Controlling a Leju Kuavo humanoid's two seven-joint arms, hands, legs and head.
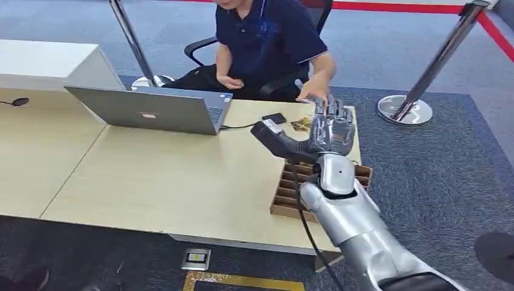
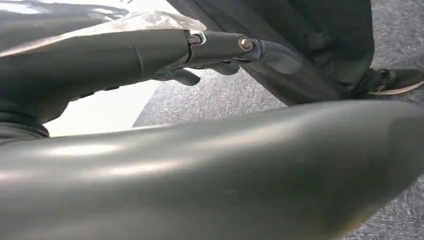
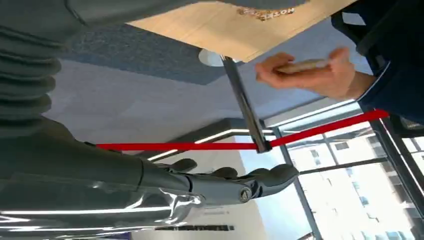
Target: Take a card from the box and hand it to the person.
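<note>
My right hand (image 1: 330,130) is raised over the far right of the table, above the brown slotted card box (image 1: 285,191). Its fingers are spread and it holds nothing; in the right wrist view the fingers (image 3: 240,182) stretch out bare. Just beyond it the seated person's hand (image 1: 313,92) reaches in, and in the right wrist view that hand (image 3: 325,75) pinches a pale card (image 3: 302,65). Another gold printed card (image 1: 300,125) lies flat on the table near the box. My left hand (image 2: 200,55) hangs low, with loose fingers and nothing in them.
A grey laptop (image 1: 151,109) stands open at the table's (image 1: 157,176) back, its cable running towards a black phone (image 1: 274,118). Two stanchion posts (image 1: 436,66) with round bases stand on the carpet behind. The person sits in an office chair across the table.
</note>
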